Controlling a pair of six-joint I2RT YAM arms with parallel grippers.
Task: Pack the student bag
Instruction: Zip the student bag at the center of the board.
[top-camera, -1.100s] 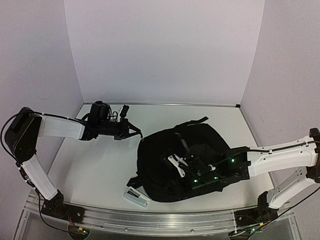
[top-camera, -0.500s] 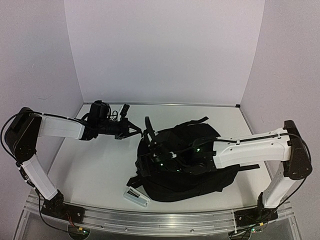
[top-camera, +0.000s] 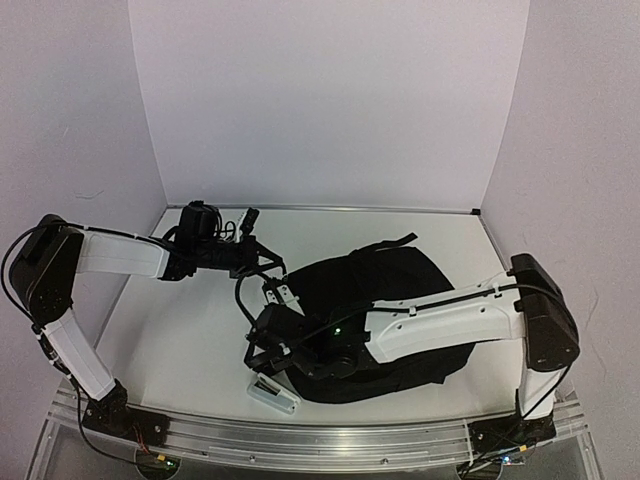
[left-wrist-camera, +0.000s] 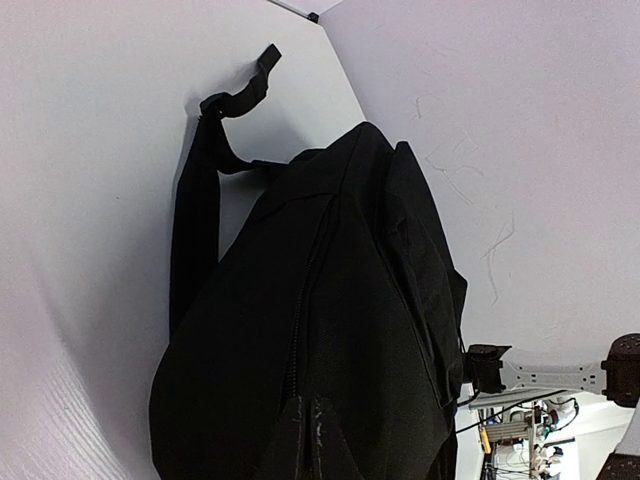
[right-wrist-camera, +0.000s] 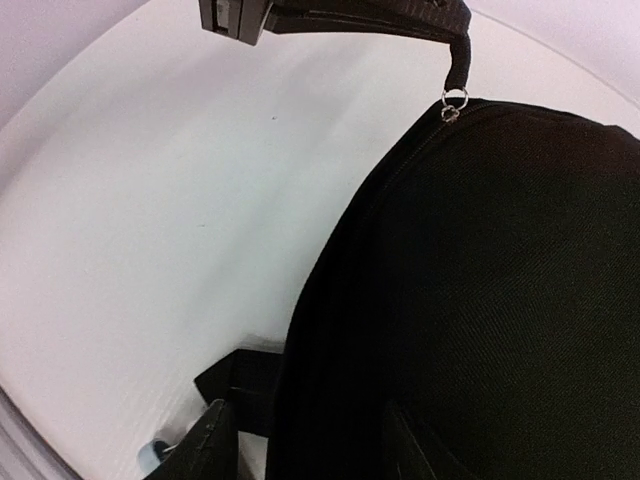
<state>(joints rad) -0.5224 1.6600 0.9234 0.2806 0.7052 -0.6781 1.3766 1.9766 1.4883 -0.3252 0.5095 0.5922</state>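
Blk soft student bag (top-camera: 392, 276), flat, ctr-right

Bright diffuse light, soft shadows; student bag (top-camera: 392, 275) underexposed, detail lost; wrist views warped.
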